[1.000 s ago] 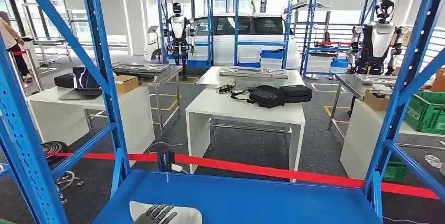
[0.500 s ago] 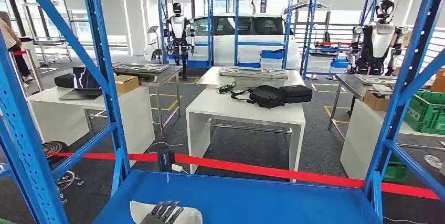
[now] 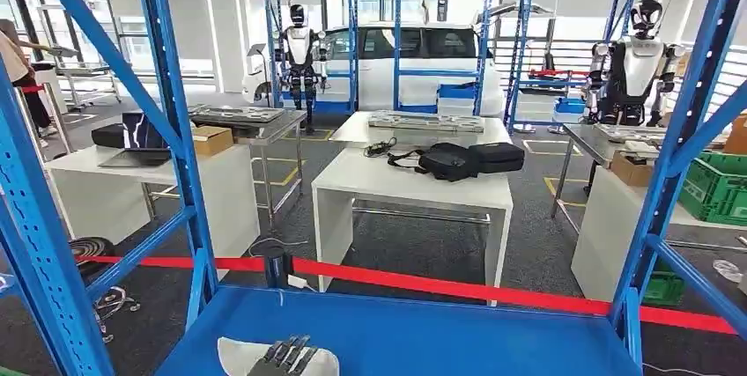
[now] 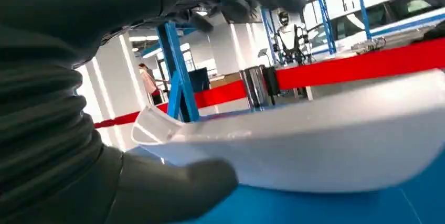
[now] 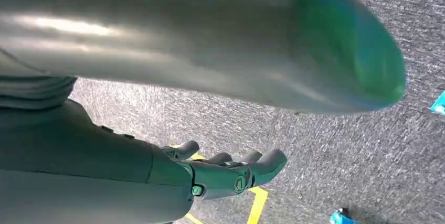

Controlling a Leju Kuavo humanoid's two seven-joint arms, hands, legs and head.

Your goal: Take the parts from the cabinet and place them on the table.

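The white part (image 3: 238,356) lies flat on the blue shelf (image 3: 440,336) of the cabinet, near its front left corner, not lifted. The left robot hand (image 3: 284,357) is over it, dark fingers laid across its top; from the wrist, the thumb (image 4: 173,192) sits low beside the part's (image 4: 315,140) pale underside, so it looks like a grasp forming, but I cannot tell whether it has closed. The right robot hand (image 5: 231,171) hangs over grey floor, fingers loosely curled, holding nothing. Beyond the red tape (image 3: 440,283) stands a white counter (image 3: 396,184) with a black bag (image 3: 449,162) on it. By my read the job is at its very start: the part needs gripping, lifting out and carrying to a counter.
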